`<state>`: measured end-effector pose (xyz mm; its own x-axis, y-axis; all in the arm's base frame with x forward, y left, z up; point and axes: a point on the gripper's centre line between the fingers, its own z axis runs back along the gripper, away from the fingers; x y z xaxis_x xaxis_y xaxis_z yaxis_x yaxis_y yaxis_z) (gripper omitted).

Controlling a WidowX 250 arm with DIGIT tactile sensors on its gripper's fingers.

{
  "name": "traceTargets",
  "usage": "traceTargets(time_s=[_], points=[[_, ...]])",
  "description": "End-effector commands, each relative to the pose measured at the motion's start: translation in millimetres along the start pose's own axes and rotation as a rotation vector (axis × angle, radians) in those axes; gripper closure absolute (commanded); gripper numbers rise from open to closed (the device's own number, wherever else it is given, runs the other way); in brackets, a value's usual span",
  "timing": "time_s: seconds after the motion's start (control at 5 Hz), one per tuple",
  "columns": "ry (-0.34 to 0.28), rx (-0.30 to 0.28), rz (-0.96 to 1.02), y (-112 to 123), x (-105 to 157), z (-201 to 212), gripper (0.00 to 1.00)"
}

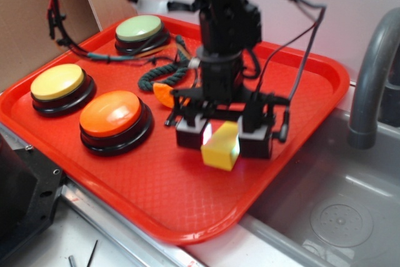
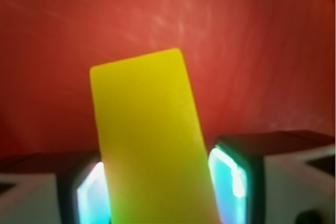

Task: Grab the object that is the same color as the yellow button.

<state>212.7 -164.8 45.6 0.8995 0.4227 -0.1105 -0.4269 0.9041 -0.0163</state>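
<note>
The small yellow cube [image 1: 220,147] sits slightly tilted near the middle of the red tray [image 1: 294,92], between the two black fingers of my gripper [image 1: 224,139]. Seen from the wrist, the cube [image 2: 149,140] fills the gap of the gripper [image 2: 157,198], and both glowing pads [image 2: 231,182] press against its sides, so the gripper is shut on it. Whether the cube is off the tray floor cannot be told. The yellow button [image 1: 57,83], pale yellow on a black base, stands at the tray's left edge, far from the gripper.
An orange button [image 1: 112,115] and a pale green button [image 1: 140,30] stand on the tray's left half. An orange crescent slice [image 1: 164,94] and a dark green cord [image 1: 164,73] lie just left of the arm. A grey sink [image 1: 340,217] and faucet [image 1: 375,67] lie to the right.
</note>
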Motion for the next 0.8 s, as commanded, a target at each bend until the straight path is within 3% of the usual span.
traceTargets(time_s=[0.0, 0.2, 0.4, 0.6], points=[[-0.258, 0.101, -0.126, -9, 29, 106, 1.0], [-0.261, 0.149, -0.062, 18, 38, 123, 1.0], [-0.21, 0.143, -0.016, 34, 35, 125, 1.0], [-0.197, 0.117, -0.03, 32, 34, 129, 1.0]])
